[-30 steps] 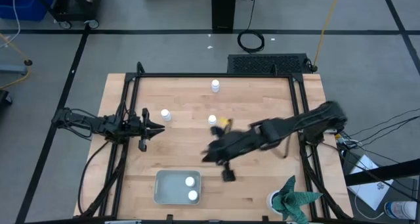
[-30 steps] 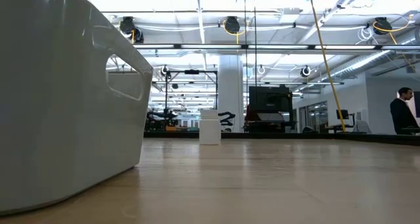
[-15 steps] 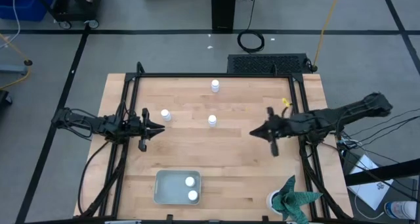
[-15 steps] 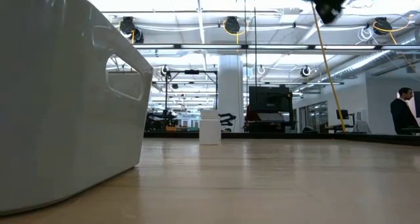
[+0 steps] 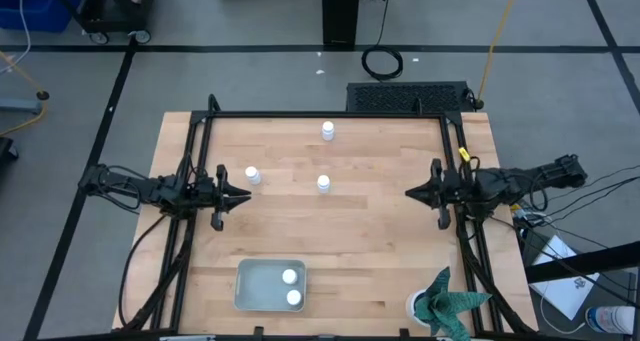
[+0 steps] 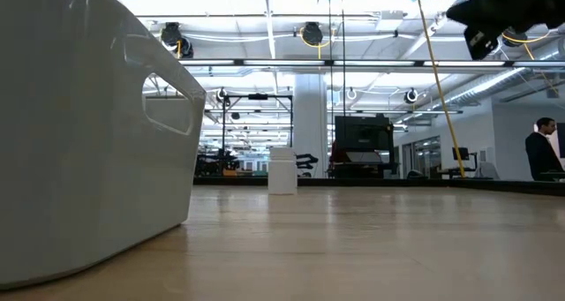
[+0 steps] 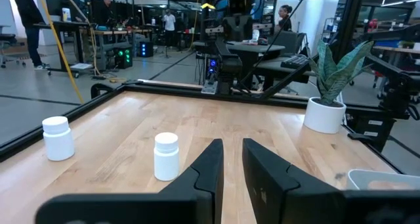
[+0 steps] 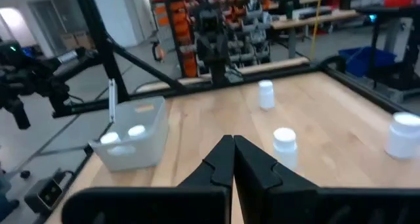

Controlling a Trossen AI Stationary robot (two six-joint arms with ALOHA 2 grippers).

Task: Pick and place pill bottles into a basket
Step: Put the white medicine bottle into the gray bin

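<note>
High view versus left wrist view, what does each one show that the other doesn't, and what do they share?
Only the high view shows the whole basket with two pill bottles inside, a third loose bottle by the left gripper, and the right gripper at the table's right edge. Only the left wrist view shows people in the room beyond. Both show the left gripper, two loose bottles and the potted plant.

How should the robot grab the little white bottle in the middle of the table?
The middle pill bottle stands upright and alone on the table, so coming straight down from above looks best. Close the fingers on its round white body just under the cap, where the sides are straight. The right end effector, empty and shut, waits at the table's right edge, and the left end effector at the left edge.
</note>
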